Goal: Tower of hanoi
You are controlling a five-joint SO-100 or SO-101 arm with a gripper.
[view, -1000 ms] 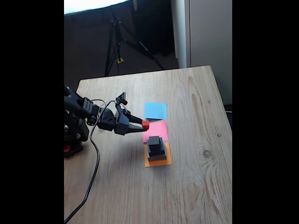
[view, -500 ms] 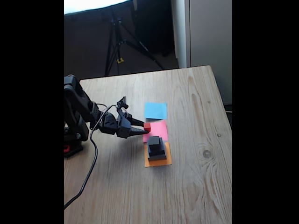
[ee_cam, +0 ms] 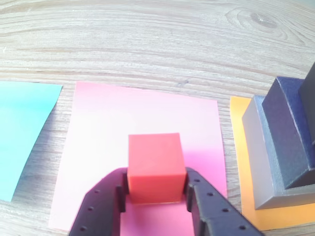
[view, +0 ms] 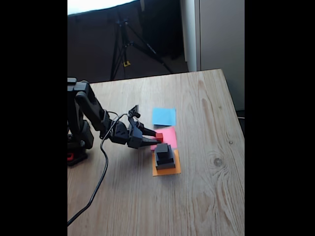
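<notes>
A tiny red cube sits between the black fingers of my gripper, which is shut on it just above the pink paper square. In the fixed view the gripper holds the red cube at the pink square's left edge. Three dark grey blocks of decreasing size stand stacked on the orange paper square, right beside the gripper. The stack shows at the right of the wrist view on the orange square.
A blue paper square lies beyond the pink one, and it shows as a blue square at the wrist view's left. The arm's base and a black cable sit at the wooden table's left. A tripod stands behind the table.
The arm has stretched further right and lower, carrying the red cube a little further over the pink square, closer to the stack.
</notes>
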